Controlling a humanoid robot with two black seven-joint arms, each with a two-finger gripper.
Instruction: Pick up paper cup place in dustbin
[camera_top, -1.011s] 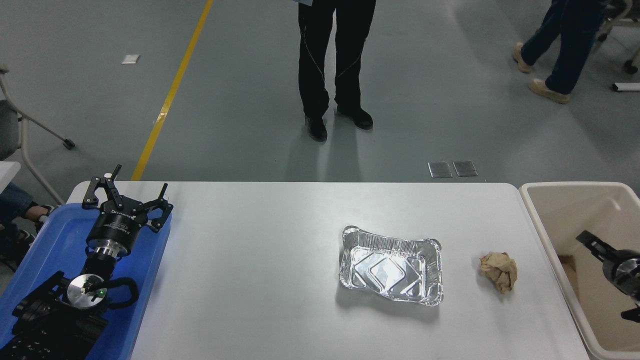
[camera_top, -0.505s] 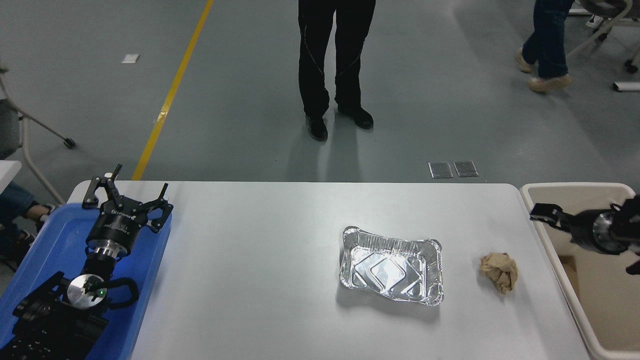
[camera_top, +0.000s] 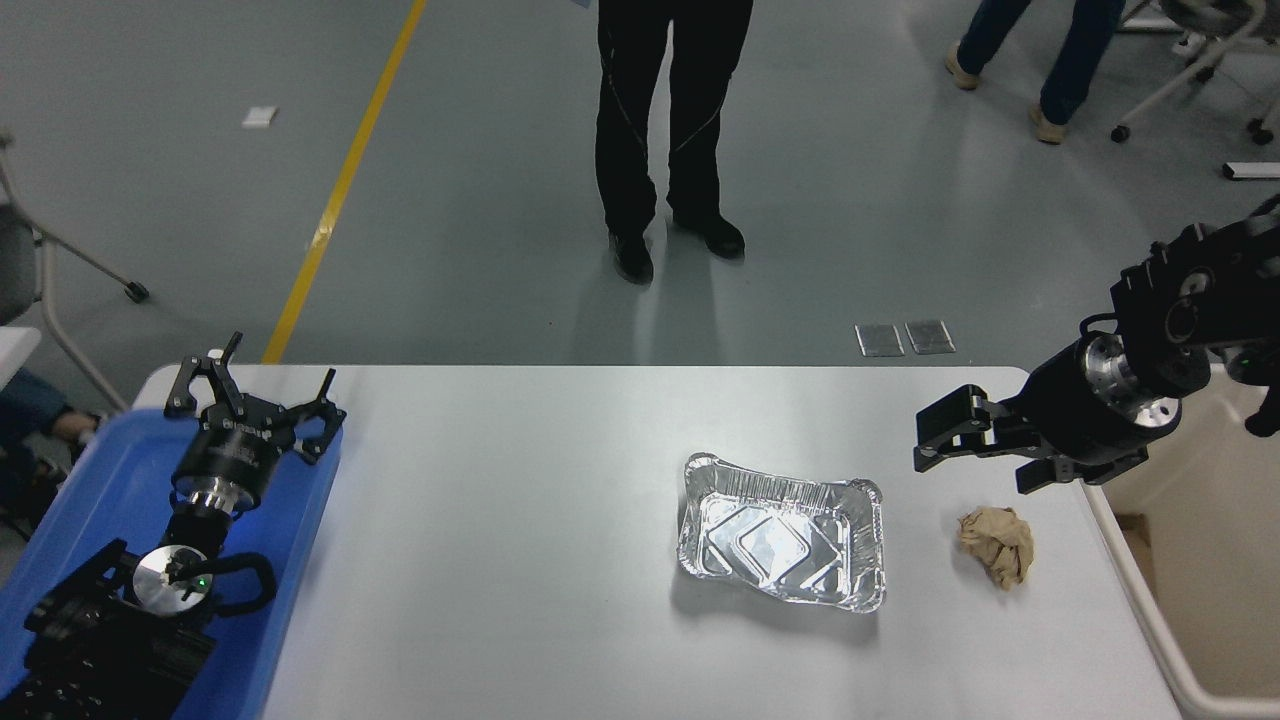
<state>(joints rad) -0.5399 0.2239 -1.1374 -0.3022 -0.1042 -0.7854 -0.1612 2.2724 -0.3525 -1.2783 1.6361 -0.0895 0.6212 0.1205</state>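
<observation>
No paper cup shows anywhere in the head view; it is hidden or out of view. The beige dustbin (camera_top: 1210, 600) stands off the table's right end, with its far part covered by my right arm. My right gripper (camera_top: 975, 458) is open and empty. It hangs above the table's right end, just left of the dustbin and just beyond a crumpled brown paper ball (camera_top: 997, 545). My left gripper (camera_top: 252, 392) is parked open over a blue tray (camera_top: 90, 490) at the lower left.
An empty foil tray (camera_top: 782, 530) lies right of the table's middle. A person in black trousers (camera_top: 665, 130) stands beyond the far edge. Another person walks at the top right, near a wheeled chair.
My right gripper rose out of the dustbin and swung left over its rim to above the table's right end. The person at the top right walked left. The left arm stayed still.
</observation>
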